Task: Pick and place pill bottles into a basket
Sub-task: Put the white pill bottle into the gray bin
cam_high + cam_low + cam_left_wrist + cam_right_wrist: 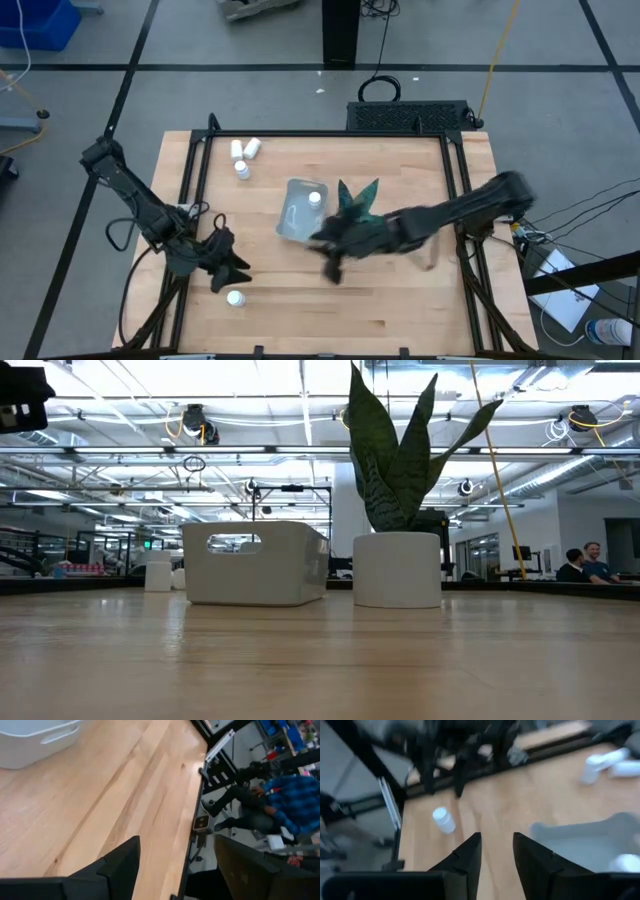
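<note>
- One pill bottle (236,298) stands upright, cap up, in the front part of the table, just beside the left gripper (232,268) and on its front-edge side; nothing lies between them.
- Left gripper: fingers spread wide in the left wrist view, bare wood showing in the gap, nothing held.
- Upright bottle, so its long axis is vertical; a grasp from the side across the body looks the likeliest approach.
- Right gripper (330,262) sits just in front of the basket (293,222), near table centre. Its fingers stand a narrow gap apart in the right wrist view, with nothing between them.
- Left arm is clearly the nearer to the front bottle; the right gripper is well apart from it.
- One bottle (315,198) already lies inside the basket, near its far corner.
- Three more bottles (243,156) cluster near the far left corner of the table; at least one seems to lie on its side, though the high view is too coarse to be sure.
- Room to move: open wood between the front bottle and the basket. The potted plant (358,200) stands against the basket's right side, so entry from the left or front side is the freer one.
- The front bottle is well in from the table edge; a nudge would not roll it off.
</note>
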